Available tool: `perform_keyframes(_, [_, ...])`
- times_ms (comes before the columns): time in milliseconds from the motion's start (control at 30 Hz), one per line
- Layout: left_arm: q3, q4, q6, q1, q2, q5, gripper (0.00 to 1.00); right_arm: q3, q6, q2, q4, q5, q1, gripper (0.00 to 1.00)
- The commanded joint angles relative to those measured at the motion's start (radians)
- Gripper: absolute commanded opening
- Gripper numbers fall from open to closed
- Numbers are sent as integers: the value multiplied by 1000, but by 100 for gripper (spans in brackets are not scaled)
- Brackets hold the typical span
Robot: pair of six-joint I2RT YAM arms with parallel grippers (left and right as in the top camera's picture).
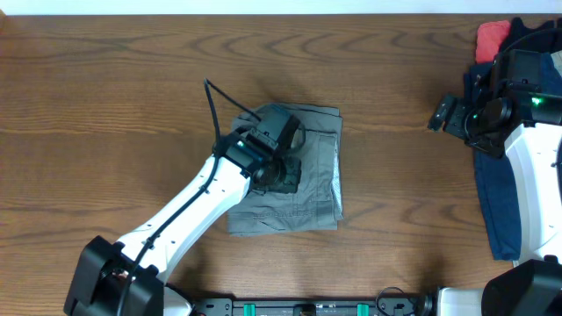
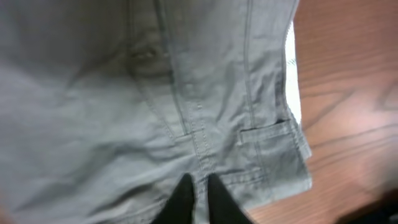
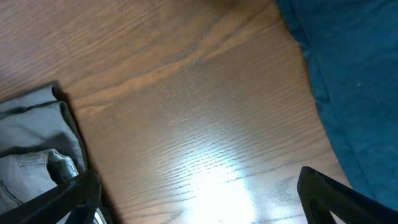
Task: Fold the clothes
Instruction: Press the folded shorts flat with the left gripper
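The light grey shorts lie folded into a compact rectangle at the table's middle. In the left wrist view the shorts fill the frame, with seams, a belt loop and the waistband corner showing. My left gripper hovers above the middle of the shorts; its black fingers are almost together above a seam, with no fold of cloth seen between them. My right gripper hovers far right of the shorts, open and empty, its fingers wide apart over bare wood. The shorts' edge shows at the left of that view.
A dark blue garment lies along the table's right edge, under the right arm, and it also shows in the right wrist view. A red cloth sits at the back right corner. The wooden table stretches left of the shorts.
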Motion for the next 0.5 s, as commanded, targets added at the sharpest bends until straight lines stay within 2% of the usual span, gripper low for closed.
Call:
perform_keyframes(0, [-70, 66, -76, -8, 20, 94, 6, 5, -4, -2, 2, 10, 1, 99])
perform_keyframes(167, [-157, 240, -79, -48, 26, 209, 6, 5, -4, -2, 2, 10, 1, 99])
perform_keyframes(467, [-185, 371, -153, -172, 111, 208, 6, 5, -4, -2, 2, 10, 1, 99])
